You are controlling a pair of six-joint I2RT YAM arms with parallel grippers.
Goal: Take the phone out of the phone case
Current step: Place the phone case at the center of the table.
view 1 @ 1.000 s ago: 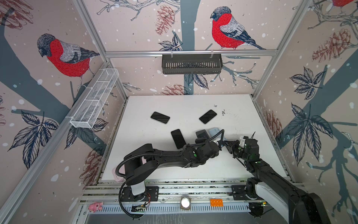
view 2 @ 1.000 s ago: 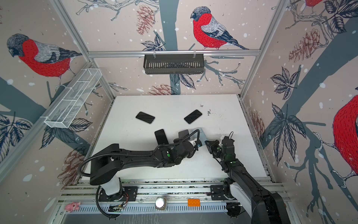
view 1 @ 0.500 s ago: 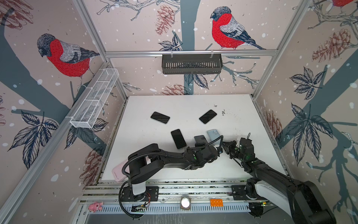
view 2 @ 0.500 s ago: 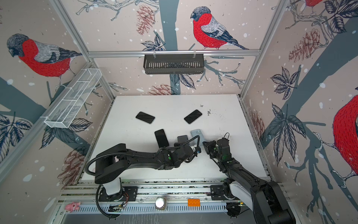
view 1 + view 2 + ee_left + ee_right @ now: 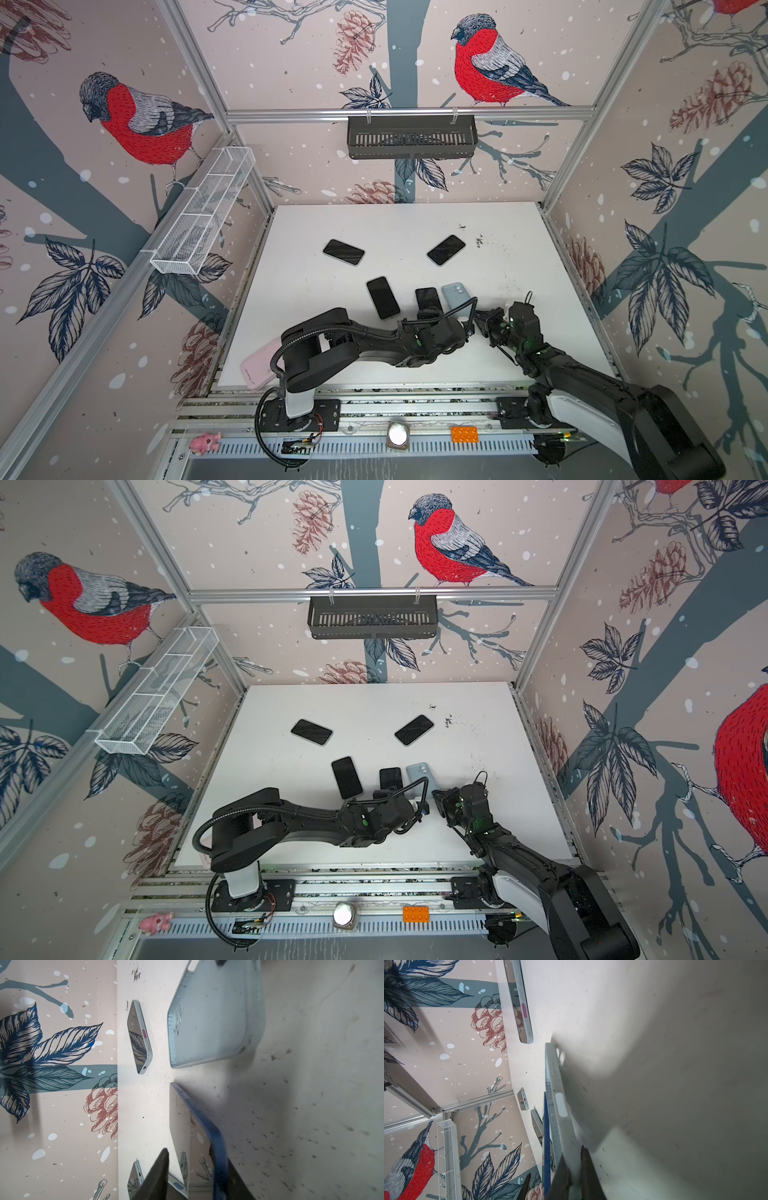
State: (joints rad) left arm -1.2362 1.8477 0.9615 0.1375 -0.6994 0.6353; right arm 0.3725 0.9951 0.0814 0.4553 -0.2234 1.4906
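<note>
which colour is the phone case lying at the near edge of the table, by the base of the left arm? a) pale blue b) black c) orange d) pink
d: in a top view the pink case lies at the near edge of the table, partly under the left arm. The pale blue case sits farther in, beside a dark-screened phone.
</note>
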